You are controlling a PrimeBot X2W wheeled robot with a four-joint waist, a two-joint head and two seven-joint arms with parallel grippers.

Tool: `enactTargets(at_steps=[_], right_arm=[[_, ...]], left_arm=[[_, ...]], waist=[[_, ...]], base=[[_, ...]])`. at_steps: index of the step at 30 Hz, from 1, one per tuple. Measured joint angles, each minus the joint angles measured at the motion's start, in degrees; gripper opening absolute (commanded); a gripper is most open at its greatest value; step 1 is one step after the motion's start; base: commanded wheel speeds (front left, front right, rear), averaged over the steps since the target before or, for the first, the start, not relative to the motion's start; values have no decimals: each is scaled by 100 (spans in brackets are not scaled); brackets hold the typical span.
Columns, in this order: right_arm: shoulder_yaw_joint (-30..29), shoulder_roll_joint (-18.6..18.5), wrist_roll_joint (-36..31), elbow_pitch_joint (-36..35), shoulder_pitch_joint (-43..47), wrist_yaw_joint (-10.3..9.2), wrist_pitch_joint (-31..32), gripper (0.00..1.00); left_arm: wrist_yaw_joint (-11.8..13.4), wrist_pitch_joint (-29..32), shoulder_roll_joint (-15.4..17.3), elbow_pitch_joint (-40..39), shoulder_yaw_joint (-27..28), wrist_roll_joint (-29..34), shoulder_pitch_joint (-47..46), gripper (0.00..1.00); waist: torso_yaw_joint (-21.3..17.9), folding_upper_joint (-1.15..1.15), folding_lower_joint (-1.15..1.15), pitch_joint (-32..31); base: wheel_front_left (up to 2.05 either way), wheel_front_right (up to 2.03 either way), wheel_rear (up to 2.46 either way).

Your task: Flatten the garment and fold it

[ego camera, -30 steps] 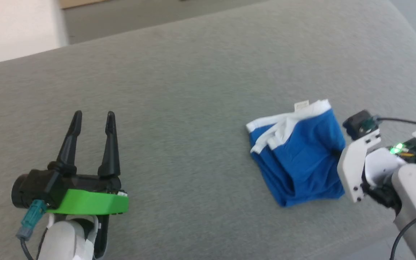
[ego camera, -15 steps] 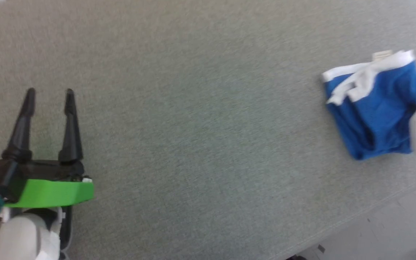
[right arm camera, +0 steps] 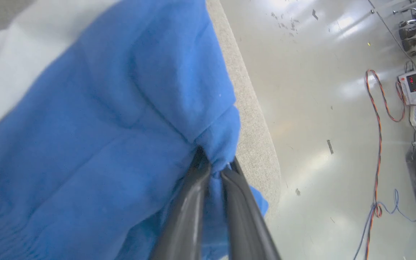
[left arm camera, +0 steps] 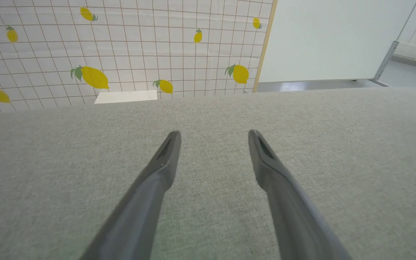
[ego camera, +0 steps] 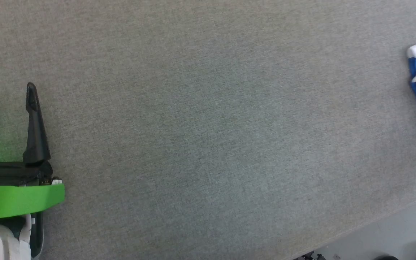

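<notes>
The right hand (right arm camera: 217, 159) is pinching a small bunch of the garment (right arm camera: 96, 119) between nearly closed fingers. The garment is resting bunched on the table (ego camera: 208, 137), whose edge is running just beside the garment with the floor (right arm camera: 320, 108) beyond. Well apart from the garment, the left hand (ego camera: 8, 87) is hovering spread wide, holding nothing. With so thin a bite and nothing anchoring the garment, a tug is risking a slip, or dragging it over that edge.
</notes>
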Motion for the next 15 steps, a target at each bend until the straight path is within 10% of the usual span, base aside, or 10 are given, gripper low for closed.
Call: enactTargets(at_steps=[1,2,15], right_arm=[[-124,1,-78,94,-34,0,-58,34],[-215,1,-141,156,-62,0,-93,100],[-620,1,-565,-56,-398,0,-1027,100]], left_arm=[[0,1,4,-22,1,0,9,100],[0,1,5,-34,-3,0,21,100],[56,-338,-66,376,-71,-77,68,100]], waist=[[19,0,0,25],[35,0,0,37],[79,0,-1,-357]], base=[[0,0,0],[0,0,0],[0,0,0]])
